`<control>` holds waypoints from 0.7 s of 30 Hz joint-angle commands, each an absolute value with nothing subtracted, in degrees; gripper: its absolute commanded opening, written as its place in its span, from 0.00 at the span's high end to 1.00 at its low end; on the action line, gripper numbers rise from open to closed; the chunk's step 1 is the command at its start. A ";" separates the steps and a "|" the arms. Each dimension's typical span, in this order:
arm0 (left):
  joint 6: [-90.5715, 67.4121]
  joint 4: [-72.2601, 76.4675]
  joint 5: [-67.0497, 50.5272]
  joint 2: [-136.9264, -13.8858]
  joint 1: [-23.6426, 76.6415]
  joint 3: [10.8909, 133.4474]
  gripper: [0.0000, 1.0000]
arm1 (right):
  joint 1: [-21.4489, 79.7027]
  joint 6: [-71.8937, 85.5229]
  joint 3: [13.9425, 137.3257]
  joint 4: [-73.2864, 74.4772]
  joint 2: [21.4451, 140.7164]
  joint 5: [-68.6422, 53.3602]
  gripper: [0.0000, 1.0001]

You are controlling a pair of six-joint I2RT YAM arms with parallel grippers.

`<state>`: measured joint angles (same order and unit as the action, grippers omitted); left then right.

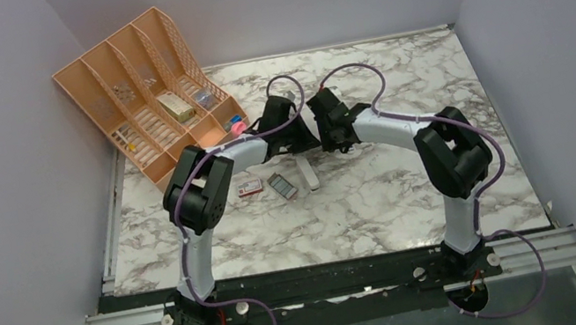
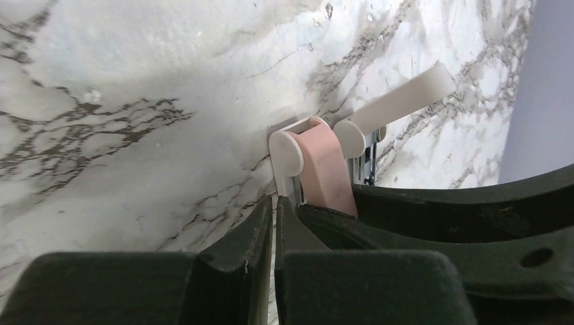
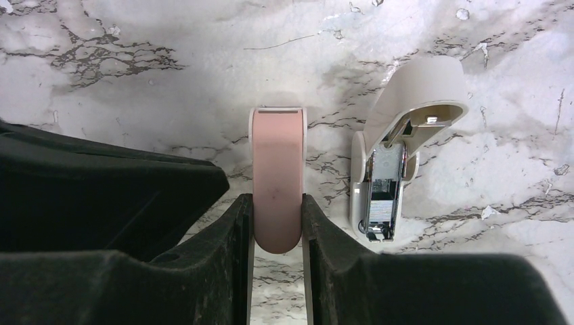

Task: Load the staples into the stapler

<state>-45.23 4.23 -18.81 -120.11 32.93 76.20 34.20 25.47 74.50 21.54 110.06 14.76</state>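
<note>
Black fingers of your right gripper point(image 3: 276, 204) fill the bottom of its wrist view, clamped on the pink bar point(image 3: 276, 156) of the stapler point(image 3: 380, 172). A second stapler is swung open, with its white shell and bare metal channel lying just beside that bar on the marble table point(image 1: 380, 200). Your left gripper point(image 2: 274, 206) comes in from the other side with its fingers pressed almost together. The pale sliver between them may be the stapler's white side wall, but the view is too tight to be sure.

The staples point(image 1: 281, 185) sit in their grey tray on the table, near the stapler on its left-arm side, with the red-and-white sleeve point(image 1: 249, 187) just beside them.

Your risk, as I judge it, is that both arms are busy at the stapler and nothing is free to fetch a strip. Let go carelessly and the pink stapler could skid. Pinch a strip too hard and it may snap.

Count two staplers, one tray, one sleeve and two grippers. Further out stand one peach organiser point(image 1: 142, 90) and one pink-capped bottle point(image 1: 235, 123). The strips are too small to count.
</note>
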 commanded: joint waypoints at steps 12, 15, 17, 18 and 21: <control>-39.59 -4.00 -6.69 -112.97 30.35 77.86 0.94 | 35.42 26.27 75.79 25.14 116.04 14.05 0.74; -39.73 -4.04 -6.55 -112.61 30.06 77.40 0.94 | 35.43 26.11 76.38 25.40 116.87 13.92 0.74; -39.73 -3.97 -6.52 -112.29 29.92 77.18 0.94 | 35.33 26.03 77.03 25.90 117.22 13.90 0.73; -39.73 -3.99 -6.58 -112.23 29.89 77.13 0.94 | 35.33 25.97 77.40 26.29 117.22 13.89 0.73; -39.56 -3.90 -6.69 -111.90 29.80 76.90 0.94 | 35.36 26.02 78.15 26.79 115.90 14.06 0.69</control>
<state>-40.58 -3.16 -8.03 -114.98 30.00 77.34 34.79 25.47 77.91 25.43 112.51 16.03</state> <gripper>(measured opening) 0.062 0.313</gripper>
